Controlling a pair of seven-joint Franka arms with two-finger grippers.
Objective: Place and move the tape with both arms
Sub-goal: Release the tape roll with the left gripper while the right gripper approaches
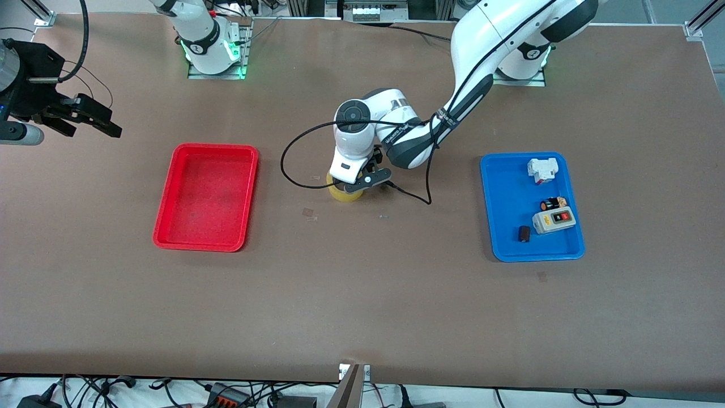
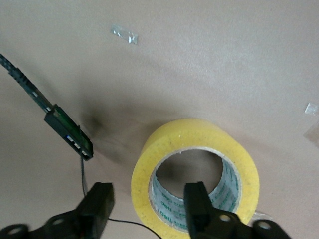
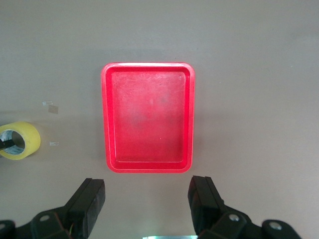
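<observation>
Tape sits flat on the table between your red tray and blue tray — green print inside its core, too small to read. Left gripper straddles its wall, fingers apart, one in the hole, not clamping. Right gripper waits open, high above the table's right-arm end.

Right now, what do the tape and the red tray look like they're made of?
Tape: glossy, translucent yellow plastic film wound on what seems a cardboard core; the inner wall is pale with green print. Red tray: likely moulded plastic, one uniform colour, rounded corners, raised rim, with a dull sheen and faint scuffs on the floor.
</observation>
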